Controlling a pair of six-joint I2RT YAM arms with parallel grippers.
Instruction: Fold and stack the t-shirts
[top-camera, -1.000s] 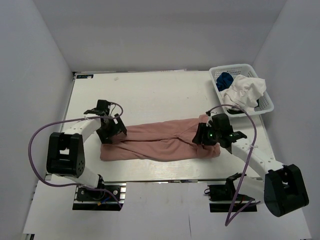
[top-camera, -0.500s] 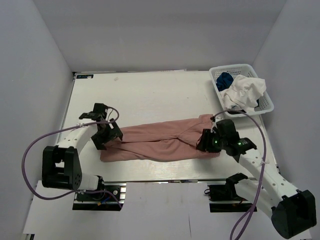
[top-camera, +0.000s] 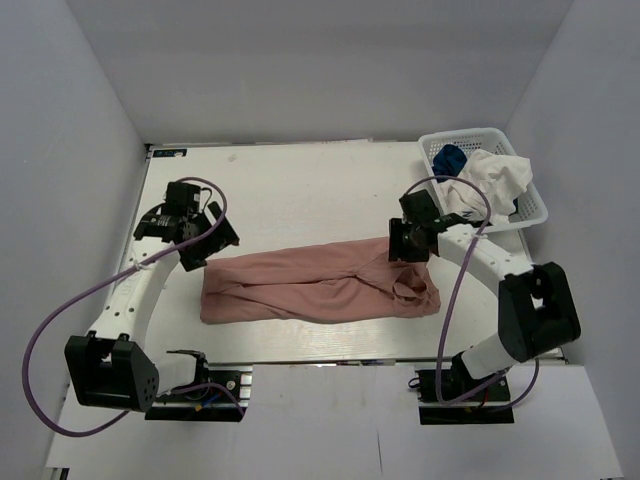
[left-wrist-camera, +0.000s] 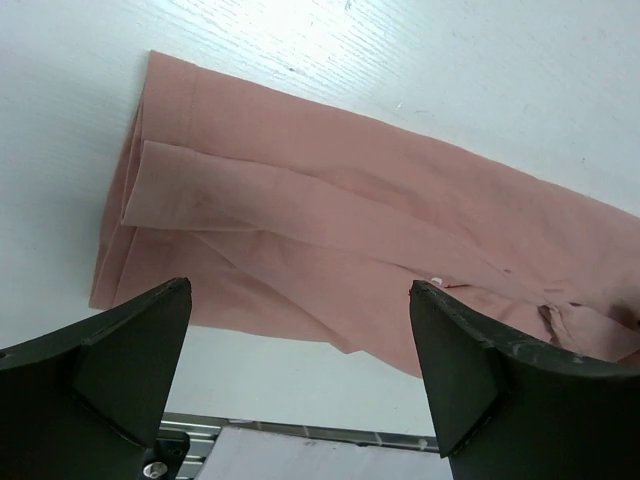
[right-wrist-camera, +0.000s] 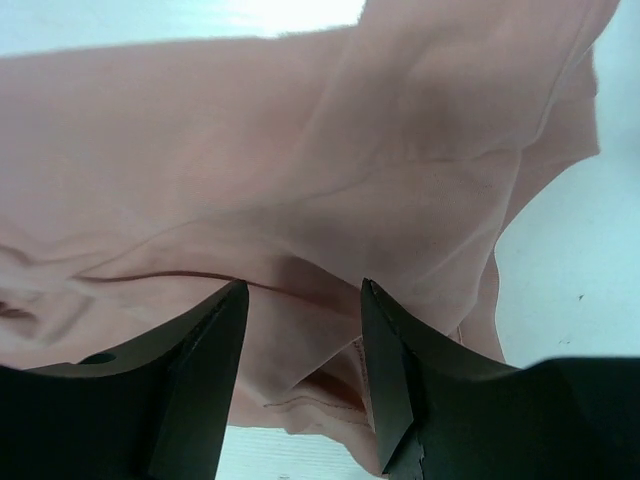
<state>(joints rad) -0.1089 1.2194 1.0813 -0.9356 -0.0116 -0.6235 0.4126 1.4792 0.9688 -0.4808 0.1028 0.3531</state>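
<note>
The dusty-pink t-shirt (top-camera: 310, 285) lies folded into a long strip across the near half of the table. My left gripper (top-camera: 205, 245) hovers just beyond the strip's left end, jaws wide open and empty. In the left wrist view, the left gripper (left-wrist-camera: 300, 290) looks down on the shirt (left-wrist-camera: 330, 230) and its folded hem. My right gripper (top-camera: 405, 245) is over the strip's far right part. In the right wrist view, the right gripper (right-wrist-camera: 304, 285) stands open close above rumpled pink cloth (right-wrist-camera: 300, 130), nothing pinched. A white t-shirt (top-camera: 490, 180) and a royal-blue one (top-camera: 450, 158) sit in the basket.
The white mesh basket (top-camera: 462, 133) stands at the table's far right corner, the white shirt spilling over its side. Grey walls close in the table (top-camera: 300, 190) on three sides. The metal rail of the near edge (left-wrist-camera: 300, 432) shows below the left gripper.
The left gripper lifted off the shirt's left end and rose well above the table. The right gripper swung from the strip's near right end to its far side, leaving that end bunched.
</note>
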